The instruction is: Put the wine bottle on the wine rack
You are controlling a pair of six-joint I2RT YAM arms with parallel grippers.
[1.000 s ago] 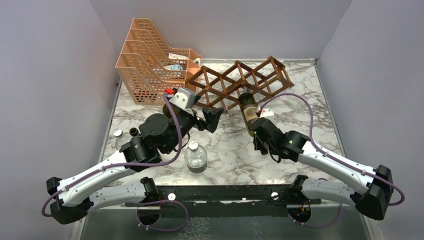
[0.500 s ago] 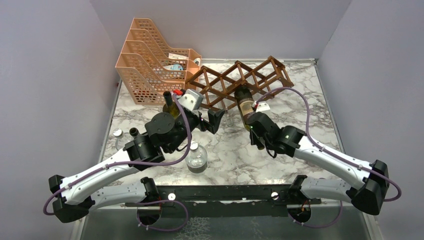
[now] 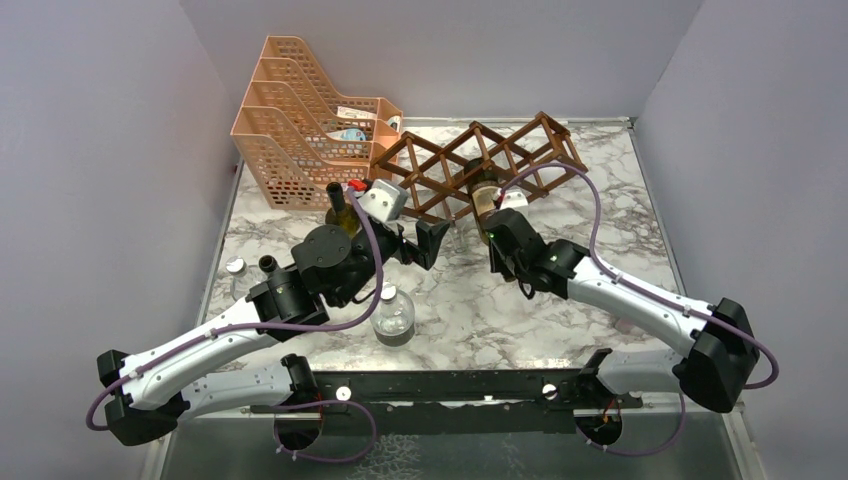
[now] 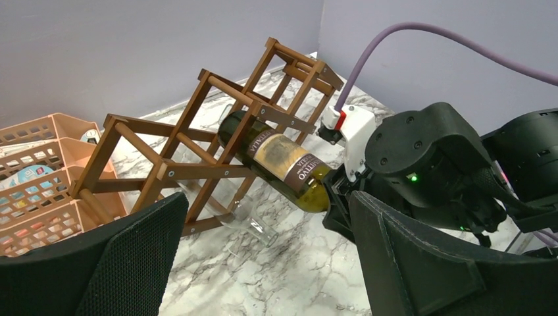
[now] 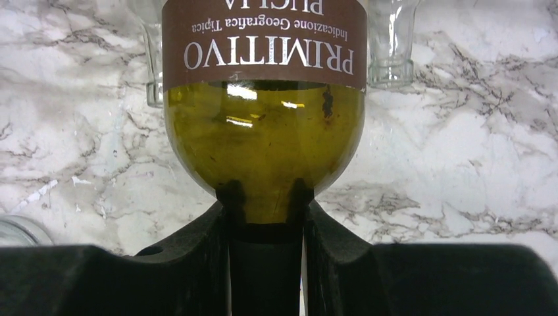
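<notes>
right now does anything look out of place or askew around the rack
Yes. A clear glass container lies on its side in the wine rack, beside the wine bottle that the right end effector holds by its neck.

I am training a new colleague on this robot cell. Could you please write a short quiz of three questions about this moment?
1. True or false: the left gripper is shut on the wine bottle.
2. Which part of the wine bottle does the right gripper hold? A: the neck. B: the label. C: the base.
3. Fill in the missing word: the bottle's base end is pushed into the wooden ____.

Key: 1 false, the left gripper is open and holds nothing. 2 A. 3 rack.
</notes>
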